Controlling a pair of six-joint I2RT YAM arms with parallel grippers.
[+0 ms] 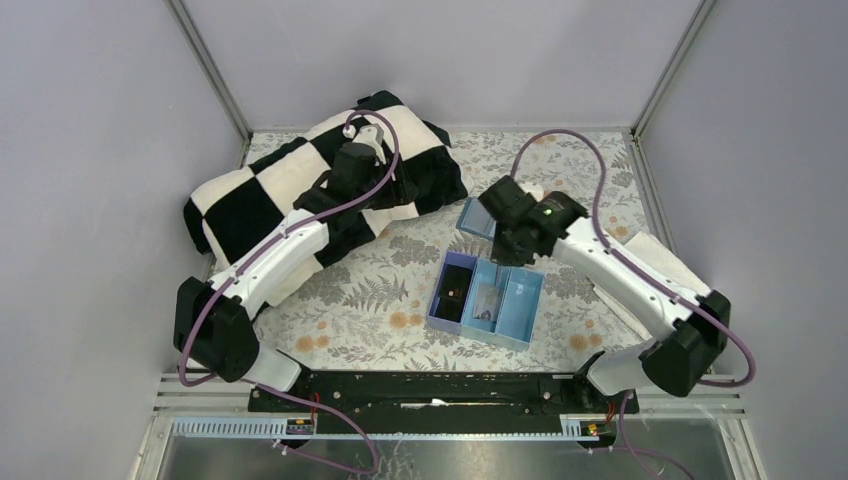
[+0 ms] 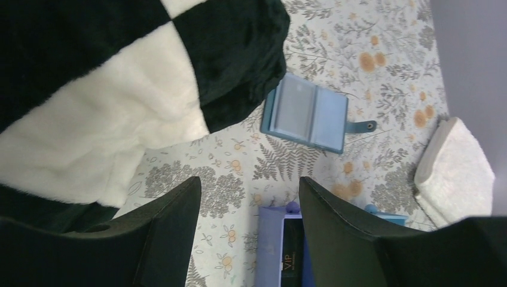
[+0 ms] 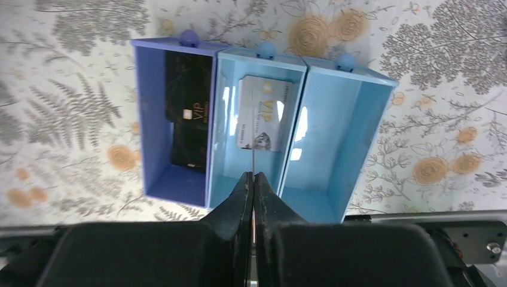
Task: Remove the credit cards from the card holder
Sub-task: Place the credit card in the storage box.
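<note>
A robot lab test booth: plain grey walls point(image 1: 90, 150) on metal framing point(image 1: 210, 70) enclose a floral-covered counter point(image 1: 370, 300), arms bolted to a black rail point(image 1: 430, 385).

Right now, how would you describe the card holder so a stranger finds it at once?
Find the big black-and-white checked blanket at the far left. Just off its right corner, the small blue card holder lies open on the flowered cloth. Unlike the deep three-part tray in the middle, it is flat, with two panels and a strap.
</note>
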